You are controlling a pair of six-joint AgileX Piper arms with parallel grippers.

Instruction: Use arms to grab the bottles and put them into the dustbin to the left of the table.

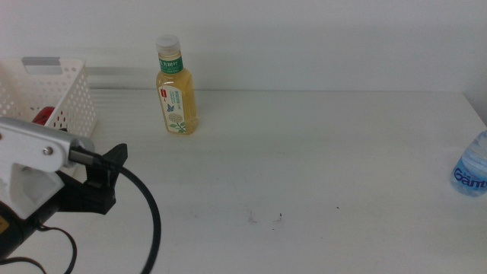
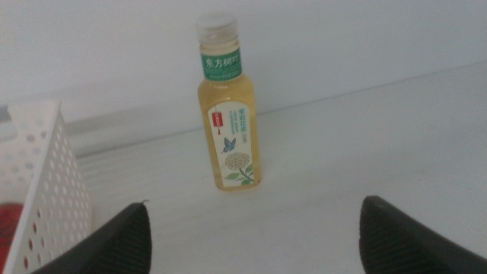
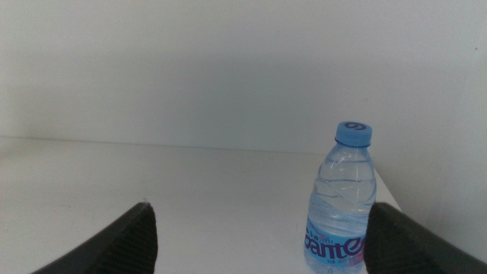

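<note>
From the middle view, my left gripper [image 1: 106, 179] sits near the left edge of the table [image 1: 304, 167], right of the dustbin [image 1: 65, 95], where something red [image 1: 44, 116] shows inside. The tea bottle [image 1: 176, 91] stands upright at the far side; the water bottle [image 1: 472, 169] is at the right edge.

In my left wrist view, my jaws are spread wide, empty, facing the tea bottle [image 2: 228, 122].

In my right wrist view, my jaws are likewise apart and empty; the water bottle [image 3: 342, 205] stands ahead.
</note>
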